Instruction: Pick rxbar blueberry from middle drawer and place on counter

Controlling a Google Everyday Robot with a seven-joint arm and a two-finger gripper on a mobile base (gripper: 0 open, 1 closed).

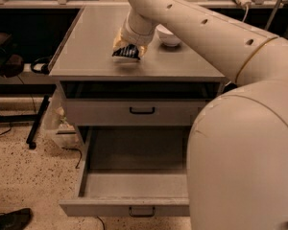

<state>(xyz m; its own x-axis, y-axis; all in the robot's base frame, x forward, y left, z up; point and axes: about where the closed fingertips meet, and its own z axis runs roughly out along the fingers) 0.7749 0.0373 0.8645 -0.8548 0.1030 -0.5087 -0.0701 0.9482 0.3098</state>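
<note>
My gripper (126, 50) hangs low over the middle of the grey counter (91, 37). It is opening around the rxbar blueberry (126, 52), a dark navy wrapper with pale print between the yellowish fingers (118, 43), at or just above the counter top. The middle drawer (134, 185) is pulled wide open at the bottom of the cabinet, and its inside shows nothing in it. My arm's large pale body covers the drawer's right part.
A white bowl (168, 35) sits on the counter just right of my gripper. A shut grey drawer front with a black handle (142, 111) lies under the counter. A black stand (36, 123) and cables are on the speckled floor at the left, a shoe (9, 219) at bottom left.
</note>
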